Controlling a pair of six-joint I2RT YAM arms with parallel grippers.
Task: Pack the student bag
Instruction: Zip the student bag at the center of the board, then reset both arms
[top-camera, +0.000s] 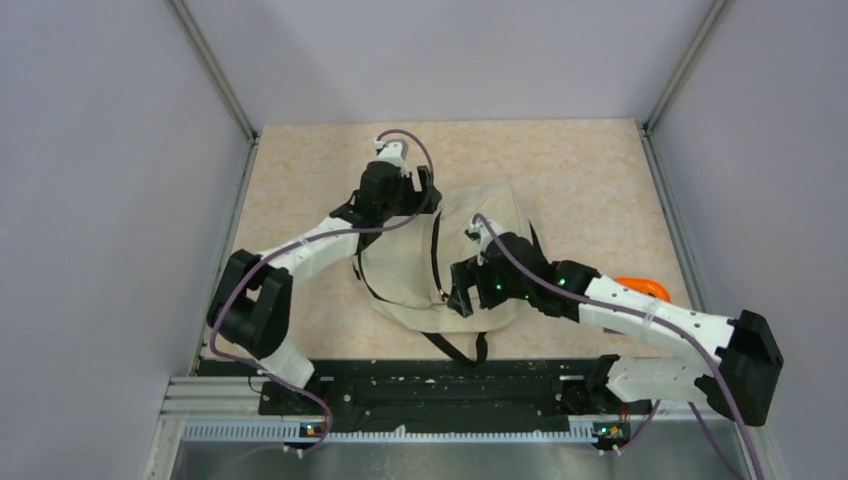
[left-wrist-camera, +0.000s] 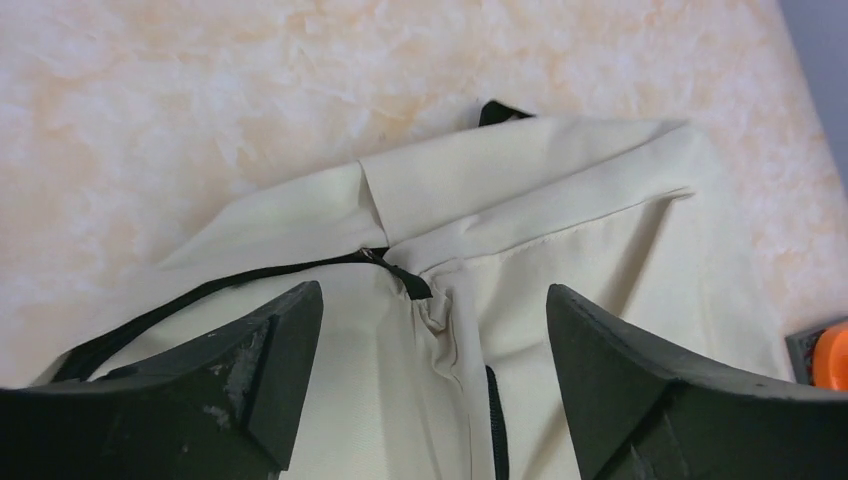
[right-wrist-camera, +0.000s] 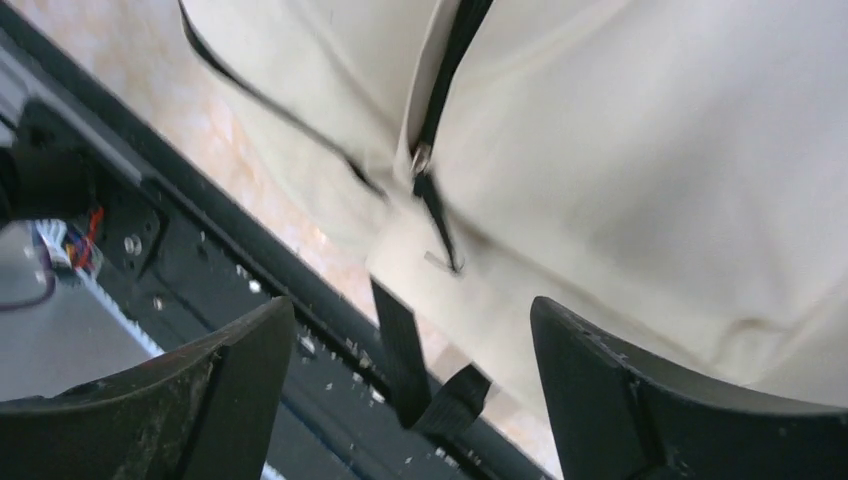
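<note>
Left jaws: the left gripper (left-wrist-camera: 432, 330) stands spread wide with nothing between its wedge-shaped fingers (left-wrist-camera: 265, 375), which are matte black and scuffed; it hangs over the far-left corner of the student bag (left-wrist-camera: 560, 200).
Right jaws: the right gripper (right-wrist-camera: 412, 330) is also parted and empty, poised over the bag's near edge.
Under the left gripper: a folded cream flap and a thin black cord (left-wrist-camera: 200, 290) crossing puckered fabric.
Under the right gripper: a black zipper (right-wrist-camera: 455, 40) running to a small metal pull (right-wrist-camera: 420, 158), with a flat webbing strap (right-wrist-camera: 400, 340) trailing off the bag's near edge.
Student bag: cream woven cloth, soft and creased, lying flat and slumped at the middle of the tabletop (top-camera: 580, 180), between the two arms.
Tabletop: mottled, marble-like beige, showing on all sides of the bag.
Orange object: rounded and glossy, to the right of the bag (top-camera: 642, 287), partly hidden behind the right arm.
Mounting rail: black perforated metal (top-camera: 440, 385), just beyond the bag's near edge.
</note>
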